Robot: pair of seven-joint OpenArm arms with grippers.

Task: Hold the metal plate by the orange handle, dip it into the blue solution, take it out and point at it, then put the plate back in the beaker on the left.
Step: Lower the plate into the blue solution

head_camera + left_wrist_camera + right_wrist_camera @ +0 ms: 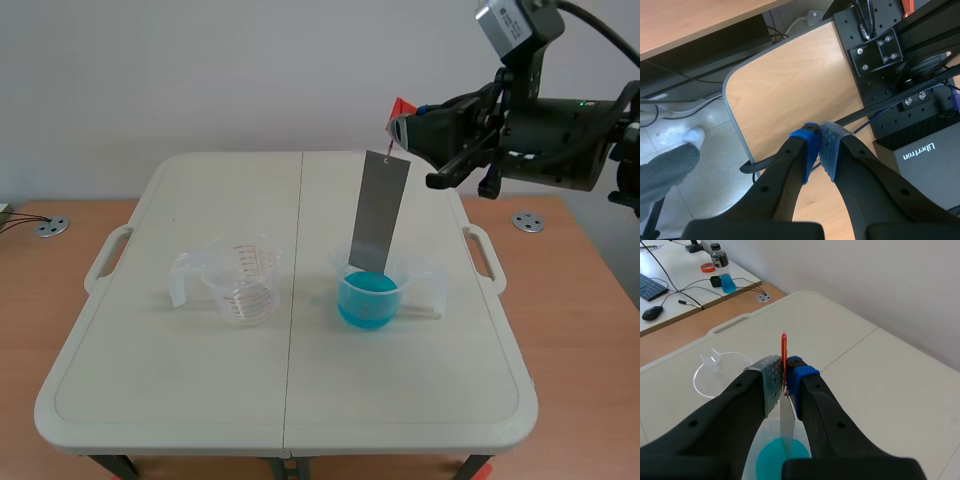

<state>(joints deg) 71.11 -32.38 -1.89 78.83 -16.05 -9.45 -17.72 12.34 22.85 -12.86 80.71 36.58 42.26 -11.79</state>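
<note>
- The right gripper [401, 124] pinches the orange handle [398, 108] between its two pads. Holding only the handle lets the metal plate [379, 212] hang down freely.
- The plate hangs over the right beaker [372, 296], which holds the blue solution [368, 299]. It leans a little, with its top nearer the gripper.
- The plate's bottom edge is at the mouth of this beaker. The pictures do not show clearly whether it touches the blue solution yet.
- It looks like the dipping step, and the pointing and putting back are not yet done.
- In the right wrist view the plate [786, 432] shows as a thin strip right over the blue solution [771, 463]. That suggests it is lined up to go straight down.
- The beaker's mouth is about twice as wide as the plate, but the plate could still bump the rim if it swings.
- The empty beaker [241, 281] stands to the left, well apart from the blue one. The table [180, 410] between them is bare, so there is room to carry the plate across.
- Both beakers sit near the middle of the table, far from its edges.
- The left gripper [819, 137] has its pads pressed together on nothing. It hangs over a wooden desk [790, 85], away from the table.
</note>
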